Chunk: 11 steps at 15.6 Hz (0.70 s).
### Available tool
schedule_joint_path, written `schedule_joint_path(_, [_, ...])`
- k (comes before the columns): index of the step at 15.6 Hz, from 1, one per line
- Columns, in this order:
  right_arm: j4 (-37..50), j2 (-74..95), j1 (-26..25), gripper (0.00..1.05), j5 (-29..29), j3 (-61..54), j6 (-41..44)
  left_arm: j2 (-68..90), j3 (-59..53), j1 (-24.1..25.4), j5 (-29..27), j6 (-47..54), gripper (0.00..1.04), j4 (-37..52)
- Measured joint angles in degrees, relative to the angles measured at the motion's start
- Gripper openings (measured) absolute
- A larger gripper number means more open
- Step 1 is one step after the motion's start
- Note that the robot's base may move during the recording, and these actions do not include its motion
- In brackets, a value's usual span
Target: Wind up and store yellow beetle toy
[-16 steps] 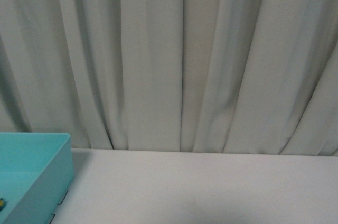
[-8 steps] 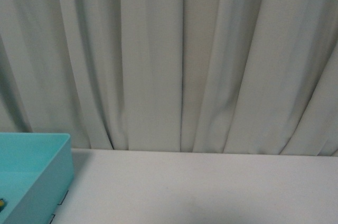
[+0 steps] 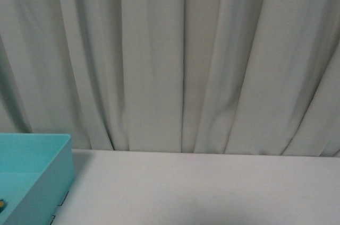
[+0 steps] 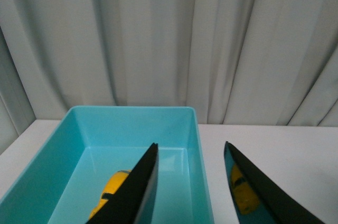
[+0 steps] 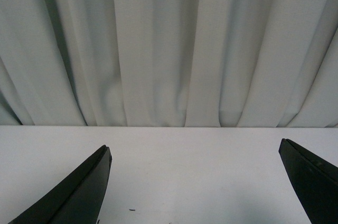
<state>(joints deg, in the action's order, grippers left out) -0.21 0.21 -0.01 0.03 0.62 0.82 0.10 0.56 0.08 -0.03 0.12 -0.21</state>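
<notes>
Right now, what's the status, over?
Left gripper open, empty, above teal bin. Yellow beetle toy inside bin. Right gripper open, empty. Nothing blocking.

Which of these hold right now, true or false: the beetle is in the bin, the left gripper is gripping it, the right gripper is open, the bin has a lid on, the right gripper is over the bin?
1. The yellow beetle toy lies inside the turquoise bin. True.
2. The left gripper grips the toy. False: its jaws are apart, holding nothing.
3. The right gripper is open. True.
4. The bin has a lid on. False: it is open-topped.
5. The right gripper is over the bin. False: it is over the bare white table.
</notes>
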Motion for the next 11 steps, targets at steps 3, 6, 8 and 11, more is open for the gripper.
schedule_joint_path(3, [0.00, 0.00, 0.00, 0.98, 0.00, 0.00, 0.00, 0.00, 0.00, 0.00, 0.00, 0.00, 0.75, 0.00])
schedule_joint_path(6, [0.00, 0.00, 0.00, 0.98, 0.00, 0.00, 0.00, 0.00, 0.00, 0.00, 0.00, 0.02, 0.97, 0.00])
schedule_joint_path(8, [0.00, 0.00, 0.00, 0.98, 0.00, 0.00, 0.00, 0.00, 0.00, 0.00, -0.02, 0.02, 0.98, 0.00])
schedule_joint_path(11, [0.00, 0.00, 0.00, 0.98, 0.00, 0.00, 0.00, 0.00, 0.00, 0.00, 0.00, 0.02, 0.98, 0.00])
